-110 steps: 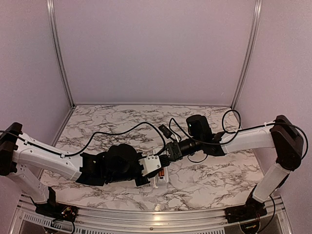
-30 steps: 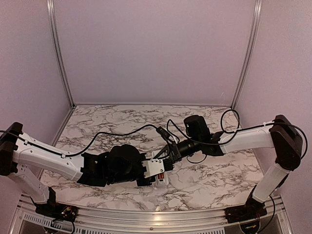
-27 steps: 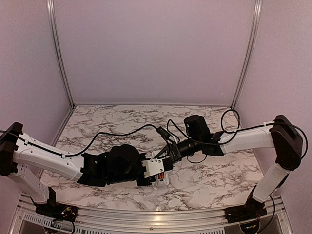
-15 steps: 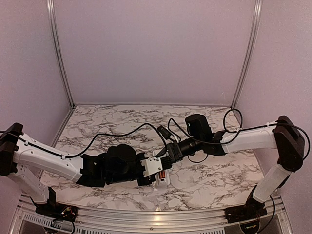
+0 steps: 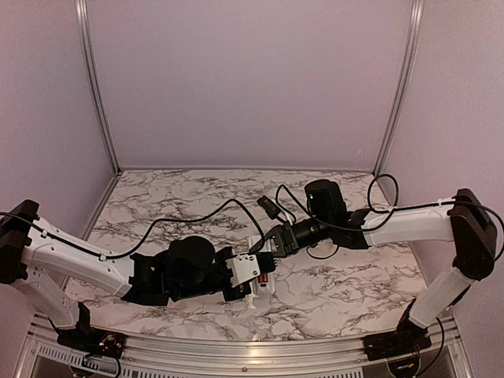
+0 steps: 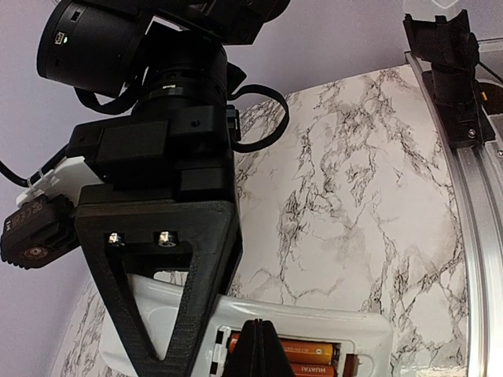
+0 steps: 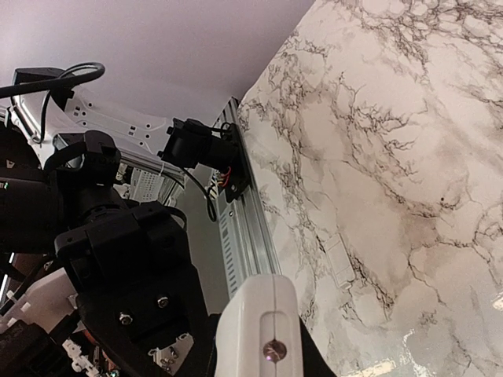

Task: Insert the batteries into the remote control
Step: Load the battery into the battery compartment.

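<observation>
Remote (image 6: 369, 334) held above tabletop (image 6: 354, 196), recess up | we judge both batteries (image 6: 302, 351) seated, loading near done | left claw (image 6: 255, 334) pinched shut above them | right claw (image 5: 260, 250) at remote, width unclear | remaining: check seating

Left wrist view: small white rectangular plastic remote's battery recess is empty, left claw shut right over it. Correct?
No, the recess isn't empty: the slim orange-red cylindrical batteries lie in the small white plastic remote control, as the left wrist view shows. The left claw is shut right over it.
</observation>
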Controlling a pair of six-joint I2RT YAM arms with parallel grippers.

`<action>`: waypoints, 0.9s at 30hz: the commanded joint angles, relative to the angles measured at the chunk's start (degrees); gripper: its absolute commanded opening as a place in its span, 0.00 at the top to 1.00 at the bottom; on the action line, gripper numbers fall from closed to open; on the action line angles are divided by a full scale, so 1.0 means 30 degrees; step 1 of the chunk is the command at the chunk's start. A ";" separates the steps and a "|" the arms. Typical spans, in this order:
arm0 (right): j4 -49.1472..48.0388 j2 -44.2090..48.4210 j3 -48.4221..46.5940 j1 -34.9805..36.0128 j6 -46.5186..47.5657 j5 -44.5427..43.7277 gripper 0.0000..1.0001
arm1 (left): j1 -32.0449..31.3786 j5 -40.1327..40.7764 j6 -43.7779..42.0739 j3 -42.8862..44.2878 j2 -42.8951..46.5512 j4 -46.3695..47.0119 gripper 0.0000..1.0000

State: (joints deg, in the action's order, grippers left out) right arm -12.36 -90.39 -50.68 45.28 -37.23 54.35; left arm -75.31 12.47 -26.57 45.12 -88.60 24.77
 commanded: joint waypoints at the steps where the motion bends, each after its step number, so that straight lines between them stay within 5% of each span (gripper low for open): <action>1: -0.3716 0.1738 -0.0848 0.0230 -0.1189 0.1689 1.00 | 0.0112 0.0969 -0.0570 -0.0871 -0.1483 -0.4845 1.00; 13: -0.2211 0.1942 -0.1016 0.0175 0.0080 0.1002 1.00 | 0.0054 0.1252 0.0588 -0.0750 -0.0889 -0.5408 0.98; 24: -0.0802 0.1353 -0.0903 -0.0231 0.1425 -0.0992 1.00 | -0.0658 0.1629 0.2487 0.0214 0.1859 -0.3531 0.76; 27: -0.0583 0.1457 -0.0813 -0.0550 0.1719 -0.1402 1.00 | -0.0659 0.1880 0.4026 -0.0541 0.3667 -0.2430 0.61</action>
State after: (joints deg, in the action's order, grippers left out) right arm -13.96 -88.53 -50.72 44.60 -33.28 50.04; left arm -77.03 15.70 -20.56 45.71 -84.60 16.97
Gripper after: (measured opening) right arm 0.200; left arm 0.297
